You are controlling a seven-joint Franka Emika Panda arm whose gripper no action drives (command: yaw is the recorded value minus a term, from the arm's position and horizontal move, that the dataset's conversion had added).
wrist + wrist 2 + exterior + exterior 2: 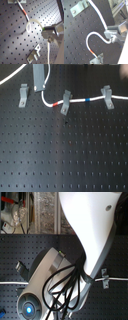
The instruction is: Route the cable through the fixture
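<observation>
A lab: black perforated optical breadboard [60, 154] with bolted metal clips [23, 95].

Arm [87, 222]: smooth white casing with grey joint housing. Black cables [65, 289] are bundled along it. A blue indicator light [28, 309] glows at lower left.

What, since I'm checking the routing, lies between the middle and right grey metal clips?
In the first exterior view, the thin white cable spans that stretch, its blue band roughly midway.

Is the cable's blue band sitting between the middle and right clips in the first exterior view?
Yes: the blue band lies on the cable between the middle clip and the right clip.
</observation>
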